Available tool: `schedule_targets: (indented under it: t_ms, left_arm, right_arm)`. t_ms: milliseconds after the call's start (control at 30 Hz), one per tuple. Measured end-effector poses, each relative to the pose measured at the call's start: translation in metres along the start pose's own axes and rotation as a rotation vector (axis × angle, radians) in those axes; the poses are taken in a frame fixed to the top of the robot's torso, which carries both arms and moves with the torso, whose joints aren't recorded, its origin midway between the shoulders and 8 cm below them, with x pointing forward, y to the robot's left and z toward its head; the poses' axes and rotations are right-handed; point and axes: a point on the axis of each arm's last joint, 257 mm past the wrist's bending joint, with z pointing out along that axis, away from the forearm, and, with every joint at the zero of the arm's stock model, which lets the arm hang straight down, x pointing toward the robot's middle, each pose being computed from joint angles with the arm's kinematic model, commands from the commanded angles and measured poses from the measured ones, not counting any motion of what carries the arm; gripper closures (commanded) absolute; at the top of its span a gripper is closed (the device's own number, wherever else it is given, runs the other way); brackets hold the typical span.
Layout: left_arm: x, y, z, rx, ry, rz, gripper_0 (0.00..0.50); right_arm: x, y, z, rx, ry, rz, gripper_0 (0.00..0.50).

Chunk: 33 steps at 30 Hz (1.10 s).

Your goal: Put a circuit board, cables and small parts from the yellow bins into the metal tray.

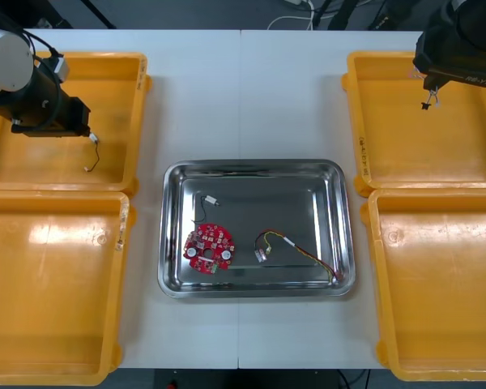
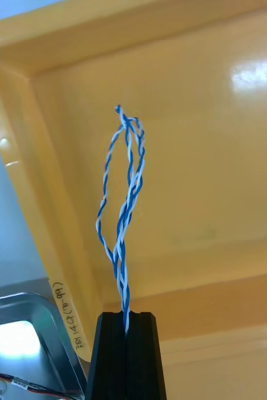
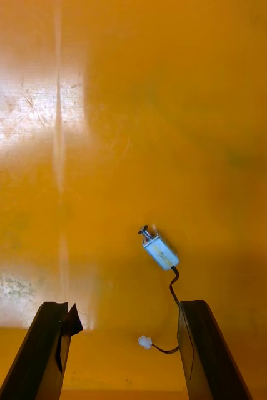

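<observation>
Holding the twisted blue and white cable (image 2: 121, 284) clamped between its fingers, the right gripper (image 2: 127, 315) hangs over the far right yellow bin (image 1: 389, 130) (cable loop sticks out past the fingertips). We see the left gripper (image 3: 127, 306) over the far left yellow bin (image 1: 113, 57), fingers spread, gripping nothing. A small metal part (image 3: 160, 250) lies on the bin floor just beyond them. The metal tray (image 1: 251, 164) holds a red circuit board (image 1: 209, 248), a red and yellow cable (image 1: 296, 250) and a second small metal part (image 1: 211, 200).
</observation>
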Motion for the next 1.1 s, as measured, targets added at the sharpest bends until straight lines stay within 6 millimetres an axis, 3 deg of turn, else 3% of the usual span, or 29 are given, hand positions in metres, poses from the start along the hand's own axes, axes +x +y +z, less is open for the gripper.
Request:
schedule_targets:
  t_ms: [467,767,933,1100]
  left_arm:
    - [-0.004,-0.023,0.019,0.025,-0.027,0.000,0.000]
    - [-0.006,-0.022,0.028,0.019,-0.050,0.007,0.000]
    - [-0.003,-0.019,0.033,0.013,-0.047,0.001,0.000]
    - [-0.002,-0.017,0.041,0.006,-0.053,0.007,0.000]
  right_arm:
    - [0.047,0.046,-0.002,-0.023,0.011,-0.351,0.500]
    - [0.079,0.077,-0.008,-0.127,0.071,-0.480,0.500]
    - [0.094,0.087,-0.010,-0.140,0.058,-0.580,0.500]
    - [0.120,0.083,-0.001,-0.095,0.072,-0.705,0.500]
